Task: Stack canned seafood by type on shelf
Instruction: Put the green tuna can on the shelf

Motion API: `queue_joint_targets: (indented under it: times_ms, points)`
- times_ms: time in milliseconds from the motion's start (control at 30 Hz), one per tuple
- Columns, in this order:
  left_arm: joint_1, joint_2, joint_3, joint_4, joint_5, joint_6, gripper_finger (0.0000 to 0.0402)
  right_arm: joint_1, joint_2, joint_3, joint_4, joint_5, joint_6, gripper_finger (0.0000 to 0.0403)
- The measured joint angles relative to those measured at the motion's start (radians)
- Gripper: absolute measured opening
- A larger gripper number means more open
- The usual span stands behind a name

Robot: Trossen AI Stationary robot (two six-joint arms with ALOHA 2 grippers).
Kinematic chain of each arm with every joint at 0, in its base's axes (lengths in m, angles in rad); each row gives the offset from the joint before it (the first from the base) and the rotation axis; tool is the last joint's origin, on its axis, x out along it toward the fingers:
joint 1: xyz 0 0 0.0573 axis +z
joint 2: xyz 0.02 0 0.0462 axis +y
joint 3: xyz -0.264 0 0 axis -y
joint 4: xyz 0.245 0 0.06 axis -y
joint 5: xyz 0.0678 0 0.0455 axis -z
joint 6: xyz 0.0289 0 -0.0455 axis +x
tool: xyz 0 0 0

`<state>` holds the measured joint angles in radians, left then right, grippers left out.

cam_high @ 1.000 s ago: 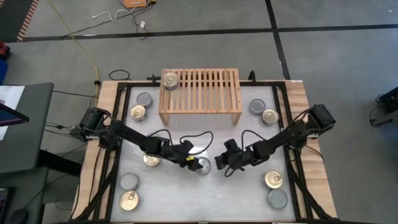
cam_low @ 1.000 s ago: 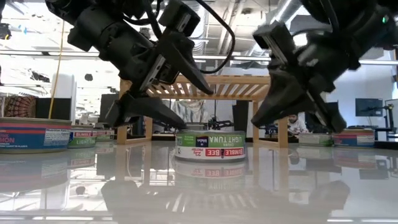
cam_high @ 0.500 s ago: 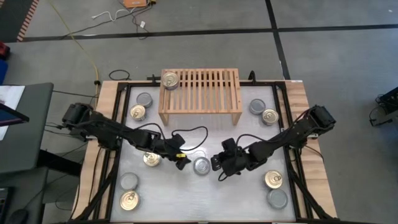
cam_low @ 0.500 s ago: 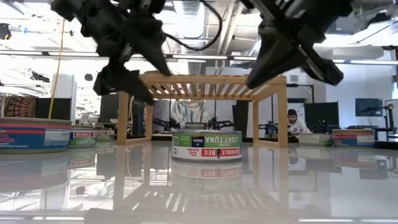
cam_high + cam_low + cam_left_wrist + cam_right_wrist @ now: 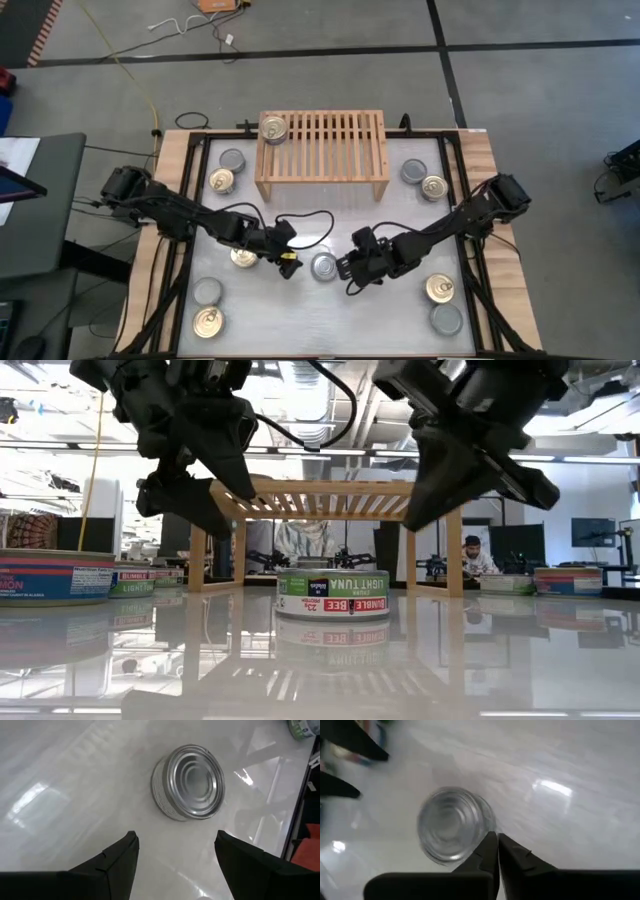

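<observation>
Silver-topped tin (image 5: pixel 323 265) flanked: left gripper (image 5: pixel 287 262) spread, right gripper (image 5: pixel 349 267) nearly pressed together; needed spreading before pinching

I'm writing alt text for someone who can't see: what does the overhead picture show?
Seen from above, two dark robot arms reach toward a silver-topped can at the middle of a pale table: the left gripper open beside it, the right gripper nearly shut. A slatted wooden shelf behind holds one gold-topped can; other cans sit scattered around.
</observation>
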<state>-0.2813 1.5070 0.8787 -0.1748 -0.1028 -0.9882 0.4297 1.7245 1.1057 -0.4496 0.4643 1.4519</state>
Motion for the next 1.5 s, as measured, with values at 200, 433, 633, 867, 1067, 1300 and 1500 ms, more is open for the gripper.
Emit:
queue_joint_targets:
  times_ms: [200, 433, 633, 867, 1067, 1300, 1500]
  points:
    - [0.000, 0.000, 0.000, 0.003, -0.003, -0.020, 0.0249, 0.000, -0.001, 0.000, 0.020, -0.018, -0.161, 0.0048]
    - [0.000, 0.000, 0.000, 0.009, -0.044, -0.114, 0.0249, 0.001, -0.001, 0.000, 0.015, -0.022, -0.203, 0.0049]
    - [-0.005, 0.005, 0.000, 0.036, -0.047, -0.218, 0.0249, 0.001, -0.002, 0.000, -0.037, -0.027, -0.205, 0.0049]
    - [-0.005, 0.134, 0.001, 0.242, -0.036, -0.278, 0.0249, 0.003, -0.002, 0.000, -0.044, -0.030, -0.207, 0.0049]
    - [-0.001, 0.166, 0.001, 0.259, -0.062, -0.360, 0.0249, 0.000, -0.002, 0.000, -0.020, -0.030, -0.188, 0.0049]
    - [-0.001, 0.166, 0.001, 0.257, -0.096, -0.360, 0.0249, -0.007, -0.002, 0.000, -0.007, -0.023, -0.196, 0.0061]
    - [-0.001, 0.166, 0.001, 0.256, -0.097, -0.357, 0.0249, -0.022, -0.002, -0.044, 0.049, -0.048, -0.227, 0.0108]
